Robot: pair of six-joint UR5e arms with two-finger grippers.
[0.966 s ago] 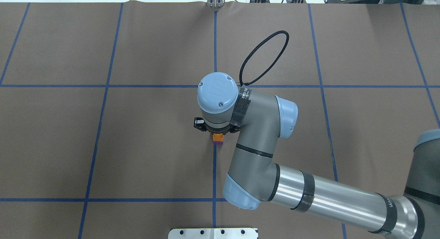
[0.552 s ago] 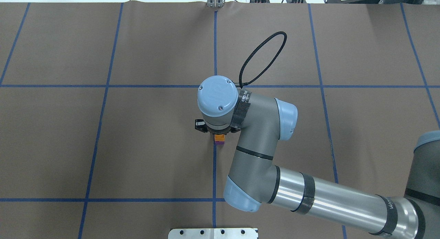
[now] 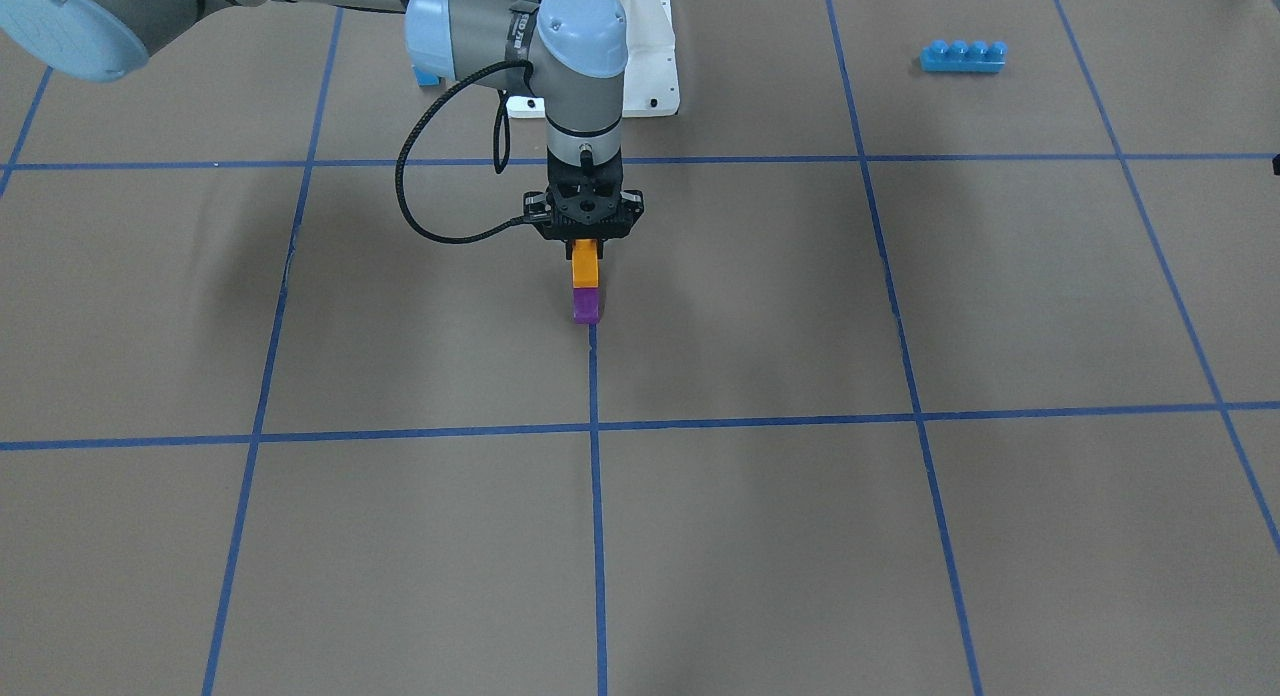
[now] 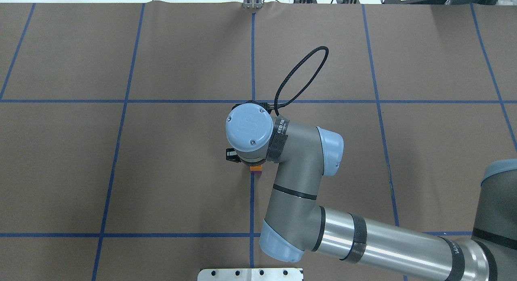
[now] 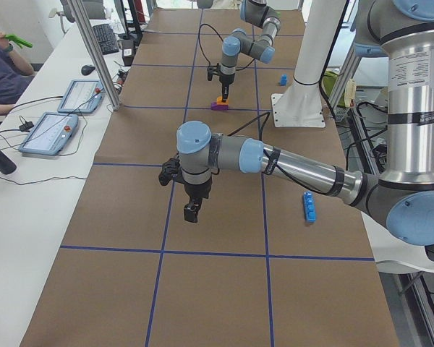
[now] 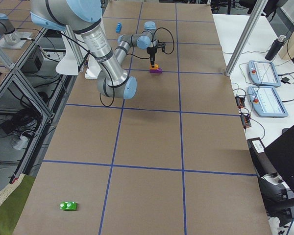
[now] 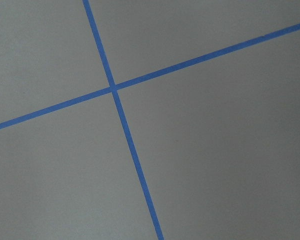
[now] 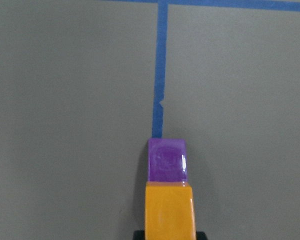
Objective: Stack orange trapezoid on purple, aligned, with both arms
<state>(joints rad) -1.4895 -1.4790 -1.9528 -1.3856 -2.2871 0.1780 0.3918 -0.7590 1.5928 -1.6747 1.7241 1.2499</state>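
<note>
Gloss makes light orange (image 3: 584, 271) slippery; your right gripper (image 3: 585, 246) pinches its flat sides, over purple (image 3: 587, 304).

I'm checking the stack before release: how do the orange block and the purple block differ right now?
The glossy orange plastic trapezoid block is gripped from above by the right hand; the glossy purple plastic wedge block is touched by no hand. The orange one is on top, off the brown table; the purple one is under the orange one. Both are small and glossy, and in the front view they line up vertically.
</note>
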